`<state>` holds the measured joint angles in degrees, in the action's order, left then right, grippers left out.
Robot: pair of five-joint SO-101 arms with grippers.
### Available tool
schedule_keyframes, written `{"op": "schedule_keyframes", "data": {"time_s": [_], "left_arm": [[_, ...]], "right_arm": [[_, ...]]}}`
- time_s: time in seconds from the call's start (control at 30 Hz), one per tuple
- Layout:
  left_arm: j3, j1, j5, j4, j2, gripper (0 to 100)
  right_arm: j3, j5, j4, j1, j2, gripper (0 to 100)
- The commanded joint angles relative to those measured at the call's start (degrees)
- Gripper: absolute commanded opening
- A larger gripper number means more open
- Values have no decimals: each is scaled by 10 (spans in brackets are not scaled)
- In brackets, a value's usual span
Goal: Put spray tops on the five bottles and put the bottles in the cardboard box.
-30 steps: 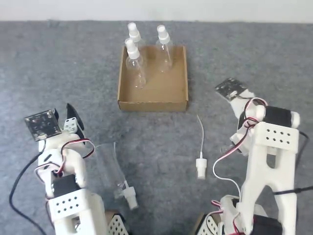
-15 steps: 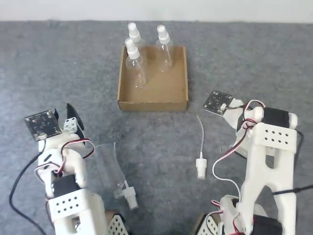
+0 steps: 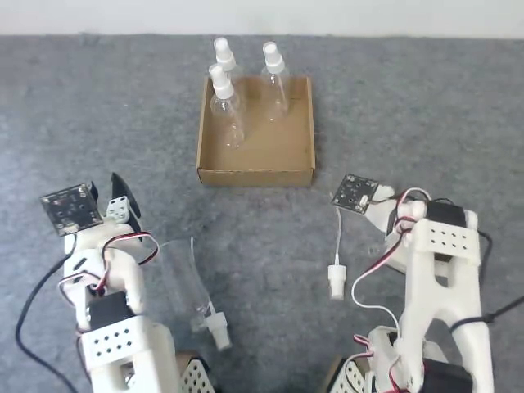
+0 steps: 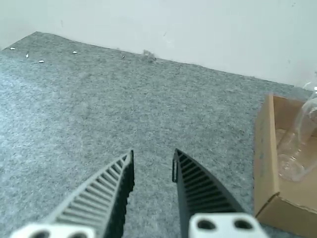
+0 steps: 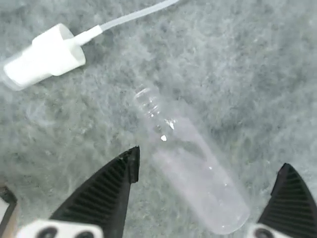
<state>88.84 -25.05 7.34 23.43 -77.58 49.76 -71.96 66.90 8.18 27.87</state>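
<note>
- Done: 3 capped bottles (image 3: pixel 227 115) upright in cardboard box (image 3: pixel 255 174), top centre.
- To do: 4th bottle (image 3: pixel 187 282) lies lower left, uncapped, unboxed. 5th bottle (image 5: pixel 190 181) bare, spray top (image 3: pixel 336 281) loose nearby.
- Right gripper (image 5: pixel 210 159) fingers wide, astride 5th bottle. Left gripper (image 4: pixel 152 157) fingers narrow, empty.
- Grey carpeted bench (image 3: pixel 426 98); white wall (image 3: pixel 368 16) along top.

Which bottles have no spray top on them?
The bottle lying under the right hand and the other lying bottle: each neck is bare, with a loose spray top beside it. The three standing bottles in the cardboard box are capped.
</note>
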Motion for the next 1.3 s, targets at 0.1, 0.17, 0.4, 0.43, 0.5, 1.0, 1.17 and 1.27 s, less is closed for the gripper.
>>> {"op": "schedule_keyframes", "data": {"time_s": [0.1, 0.17, 0.4, 0.43, 0.5, 1.0, 1.17, 1.27], "left_arm": [[-16, 1, 5, -20, -7, 120], [-16, 1, 5, -20, -7, 120], [-16, 1, 5, -20, -7, 120], [-16, 1, 5, -20, -7, 120], [-16, 1, 5, -20, -7, 120], [-16, 1, 5, -20, -7, 120], [-16, 1, 5, -20, -7, 120], [-16, 1, 5, -20, -7, 120]], "right_arm": [[33, -8, -71, -8, 27, 369], [51, -8, -95, -8, 27, 369], [111, -8, -173, -8, 27, 369], [118, -8, -183, -8, 27, 368], [128, -8, -197, -7, 27, 353], [131, 75, -242, -9, 29, 126], [131, 157, -259, -37, 29, 126], [131, 194, -260, -57, 31, 126]]}}
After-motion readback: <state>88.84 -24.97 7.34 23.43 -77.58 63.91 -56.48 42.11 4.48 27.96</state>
